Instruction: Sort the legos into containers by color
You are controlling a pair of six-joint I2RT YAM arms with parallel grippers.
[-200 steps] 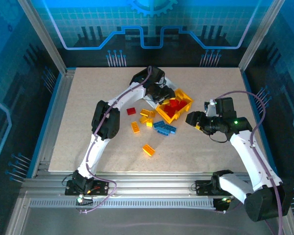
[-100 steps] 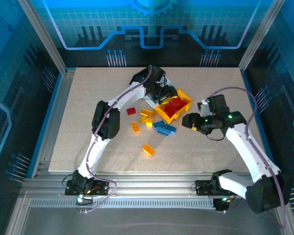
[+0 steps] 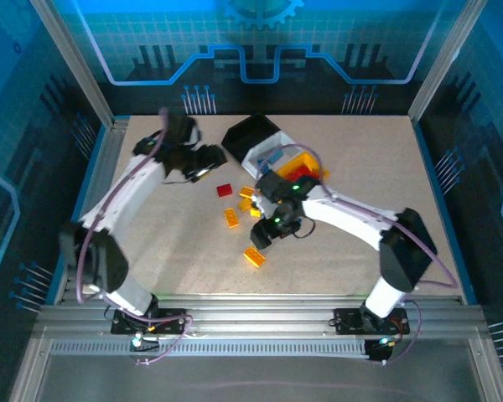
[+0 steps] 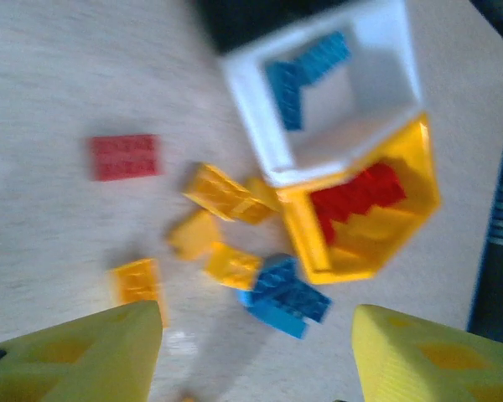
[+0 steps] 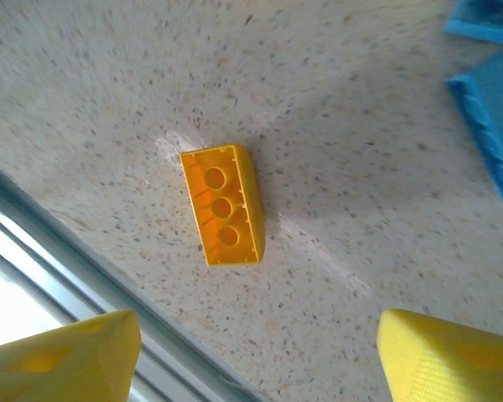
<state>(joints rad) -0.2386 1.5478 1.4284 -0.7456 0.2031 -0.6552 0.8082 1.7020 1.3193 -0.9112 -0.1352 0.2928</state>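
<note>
**Both grippers spread and empty, bricks partly sorted**

Our right gripper (image 5: 260,327) hangs with its yellow fingers (image 5: 67,352) spread wide and nothing between them. Just ahead of the fingertips, touching neither, a yellow brick (image 5: 222,205) lies on the speckled table (image 5: 360,251). The wrist camera adds a detail too fine to read from above: the brick rests hollow side up, with three round tubes showing. The loose blue bricks (image 5: 490,109) edge in on one side, and the table's metal frame (image 5: 92,280) runs along the other.

Our left gripper (image 4: 256,322) is likewise spread and empty. From above we see it just to the left of the bins. Its blurred camera looks down on a red brick (image 4: 124,157) lying alone and a cluster of yellow pieces (image 4: 226,194).

It also looks into the bins. The white bin (image 4: 250,117) holds blue pieces (image 4: 306,71). The yellow bin (image 4: 293,226) holds red bricks (image 4: 360,194), and perhaps yellow ones beneath, though the blur leaves us unsure. Overhead, the right arm crosses that yellow bin. The black bin (image 3: 250,132) ends the row, its inside too dark to read.
</note>
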